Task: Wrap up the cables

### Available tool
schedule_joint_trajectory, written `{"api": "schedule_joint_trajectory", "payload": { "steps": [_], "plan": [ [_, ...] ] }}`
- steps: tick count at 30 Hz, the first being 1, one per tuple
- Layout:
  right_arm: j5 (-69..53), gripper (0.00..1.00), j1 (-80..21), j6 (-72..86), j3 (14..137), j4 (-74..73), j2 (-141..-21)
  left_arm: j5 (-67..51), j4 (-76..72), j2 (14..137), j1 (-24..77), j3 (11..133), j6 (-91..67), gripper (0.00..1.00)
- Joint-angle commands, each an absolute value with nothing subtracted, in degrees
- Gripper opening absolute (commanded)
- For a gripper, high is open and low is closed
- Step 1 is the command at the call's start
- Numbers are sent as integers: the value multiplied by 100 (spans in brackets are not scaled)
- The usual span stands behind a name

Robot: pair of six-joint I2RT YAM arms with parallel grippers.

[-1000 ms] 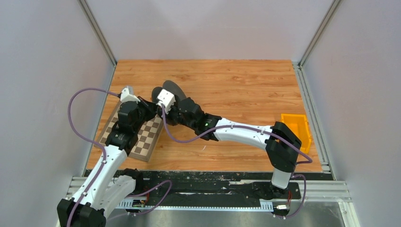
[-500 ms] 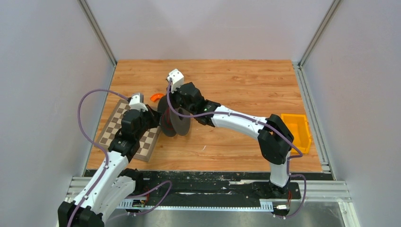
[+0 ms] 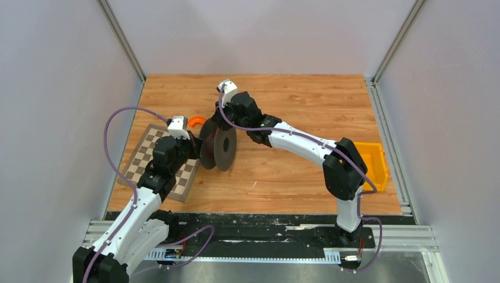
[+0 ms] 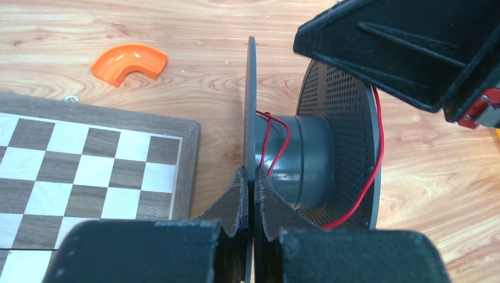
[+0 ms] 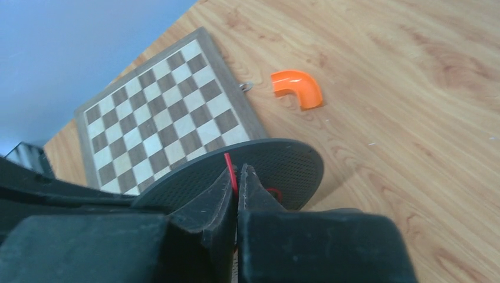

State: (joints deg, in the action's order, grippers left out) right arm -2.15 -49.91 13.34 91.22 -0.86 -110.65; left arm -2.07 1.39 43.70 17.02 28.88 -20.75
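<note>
The cable (image 4: pixel 272 140) is a very thin red wire, bright against the dark grey spool (image 4: pixel 302 163) that carries it. A few loose turns cross the smooth hub close to the thin flange, and one long strand bows out round the rim of the other flange, which is perforated all over. The spool stands on edge with its axis level over the wooden table (image 3: pixel 295 100), just beside the right edge of the chessboard (image 3: pixel 141 159) and between the two arms. Whether its rims rest on the wood cannot be told. The left gripper (image 4: pixel 250 178) is clamped on the rim of the thin flange, one dark finger on each face of the disc. The right gripper (image 5: pixel 237 175) hangs above the perforated flange with its fingers pressed together on the wire, which shows as a short red line rising between the tips in the right wrist view. An orange curved pipe piece (image 3: pixel 196 121) lies on the table just beyond the chessboard's far right corner, apart from the spool. The only container is an orange bin (image 3: pixel 372 164) at the table's right edge, well apart from the spool. The right arm's elbow covers part of it, so what it holds cannot be told.
</note>
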Motion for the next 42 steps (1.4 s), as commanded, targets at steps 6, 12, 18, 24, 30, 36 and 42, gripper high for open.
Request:
{"api": "schedule_joint_trajectory", "payload": {
  "steps": [6, 12, 18, 24, 30, 36, 42],
  "plan": [
    [-1684, 7, -4549, 1804, 8909, -472, -11131, -206, -1329, 4248, 1775, 2920, -1509, 0],
    [-1773, 0, -4315, 1972, 8820, -473, -11125, -580, -1683, 4162, 1775, 2753, -1148, 0],
    [-2000, 3, -4109, 2286, 8651, -492, -11140, -398, -1697, 4144, 1775, 2755, -1100, 0],
    [-2478, 8, -3902, 2585, 8483, -492, -11311, -308, -1716, 4232, 1776, 2742, -1202, 0],
    [-2776, 11, -3748, 2693, 8456, -483, -11441, -360, -1654, 4395, 1775, 2876, -1337, 0],
    [-2859, 17, -3620, 2744, 8394, -458, -11385, -333, -1558, 4502, 1770, 2949, -1392, 0],
    [-2902, 20, -3407, 2913, 8152, -284, -11196, -233, -1055, 4754, 1775, 3358, -1859, 0]
  ]
}}
